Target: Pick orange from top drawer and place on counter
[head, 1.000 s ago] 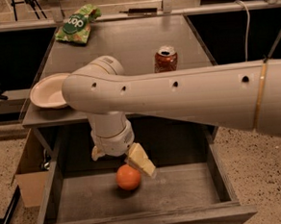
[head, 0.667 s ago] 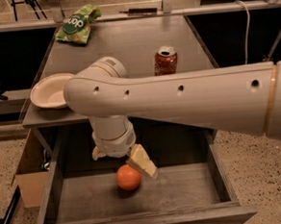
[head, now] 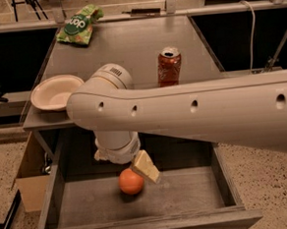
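1. The white, tube-shaped robot arm (head: 193, 115) enters from the right edge of the camera view. It runs leftward across the front of the counter, then bends down into the open drawer.
2. The gripper (head: 143, 166) hangs inside the wide, shallow grey wooden top drawer (head: 141, 227). It sits just above and to the right of the fruit.
3. Gripper state: apart. Its cream-coloured end overlaps the upper right edge of the fruit in this view. Whether they touch cannot be told.
4. The small, round, smooth orange (head: 131, 181) rests on the drawer floor. It lies near the middle, slightly left of centre, and apart from the side walls.
5. The flat grey rectangular counter (head: 129, 53) lies above and behind the drawer.
6. On the counter:
   - An orange-red soda can (head: 169, 66) stands upright just behind the arm.
   - A round white bowl (head: 55, 92) sits at the front left corner.
   - A crumpled green snack bag (head: 79, 25) lies at the far left.
7. A brown cardboard box (head: 30, 178) stands on the floor left of the drawer.
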Robot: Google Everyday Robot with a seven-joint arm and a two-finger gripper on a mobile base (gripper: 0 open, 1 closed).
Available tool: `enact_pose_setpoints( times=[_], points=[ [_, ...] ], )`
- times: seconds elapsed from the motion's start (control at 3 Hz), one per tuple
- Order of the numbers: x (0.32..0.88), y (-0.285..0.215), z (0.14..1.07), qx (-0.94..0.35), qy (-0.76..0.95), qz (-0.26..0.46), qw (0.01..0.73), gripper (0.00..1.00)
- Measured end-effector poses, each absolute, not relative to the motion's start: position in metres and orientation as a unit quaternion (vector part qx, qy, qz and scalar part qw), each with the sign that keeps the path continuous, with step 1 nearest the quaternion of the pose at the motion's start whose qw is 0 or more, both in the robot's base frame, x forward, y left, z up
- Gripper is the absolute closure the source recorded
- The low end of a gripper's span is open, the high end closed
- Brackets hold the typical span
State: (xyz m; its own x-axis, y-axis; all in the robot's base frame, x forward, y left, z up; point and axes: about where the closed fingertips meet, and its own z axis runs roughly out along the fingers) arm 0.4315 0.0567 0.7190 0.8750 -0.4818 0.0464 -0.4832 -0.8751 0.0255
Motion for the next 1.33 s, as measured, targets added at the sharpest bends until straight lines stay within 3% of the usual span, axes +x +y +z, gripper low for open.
enact_pose_setpoints(
  times=[1.33],
  points=[
    [0.419,0.070,0.667,0.974,-0.221,-0.018,0.052,0.00]
  ],
)
